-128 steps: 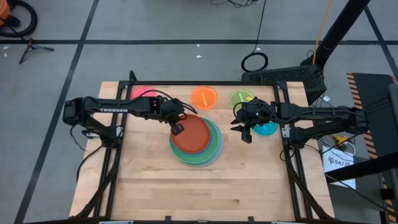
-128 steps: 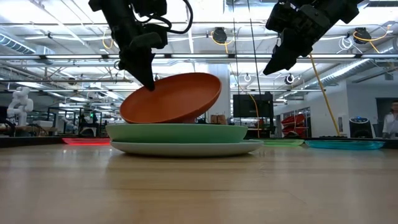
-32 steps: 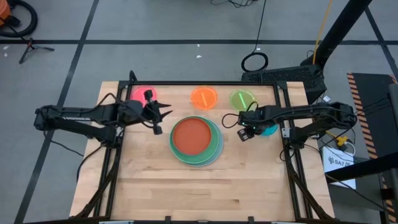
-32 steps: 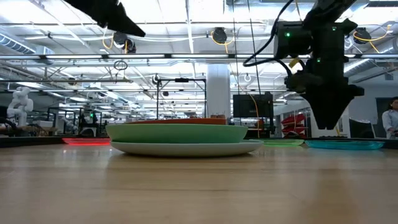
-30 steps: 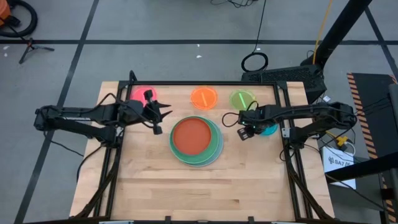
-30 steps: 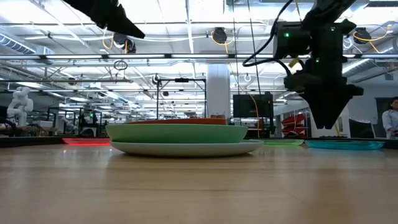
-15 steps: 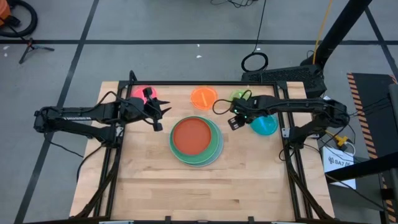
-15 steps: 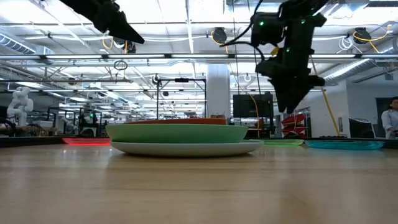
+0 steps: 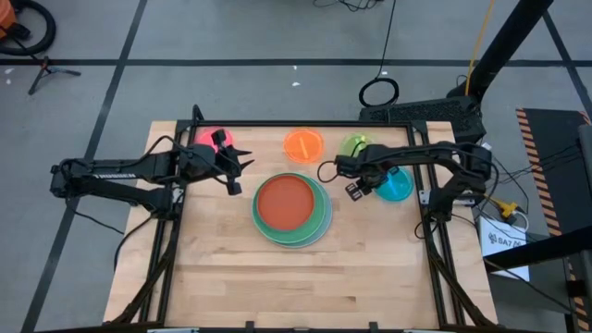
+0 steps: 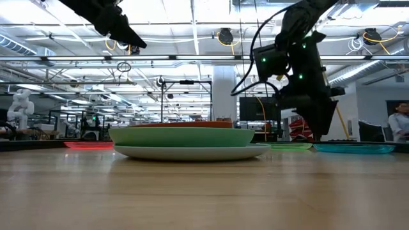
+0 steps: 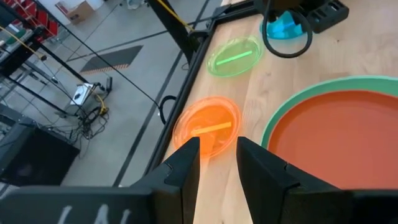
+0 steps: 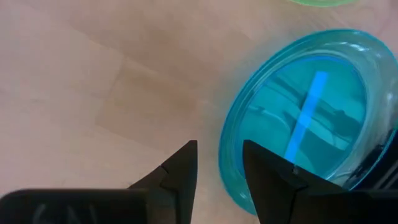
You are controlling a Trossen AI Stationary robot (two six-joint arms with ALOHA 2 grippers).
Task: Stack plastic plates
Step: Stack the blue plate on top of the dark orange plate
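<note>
Plate stack (image 9: pixel 292 209) on wooden table (image 9: pixel 222 268)

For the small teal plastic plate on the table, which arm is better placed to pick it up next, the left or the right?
Probably the right. The right gripper hangs open just beside the small round teal plastic plate, whose rim lies right before its fingers in the right wrist view. The left gripper waits across the stack, near the small pink plastic plate.

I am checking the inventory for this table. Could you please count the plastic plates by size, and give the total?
Large plates: 2 (light blue, green)
Medium plates: 1 (red-orange)
Small plates: 4 (pink, orange, lime, teal)
Total: 7
</note>
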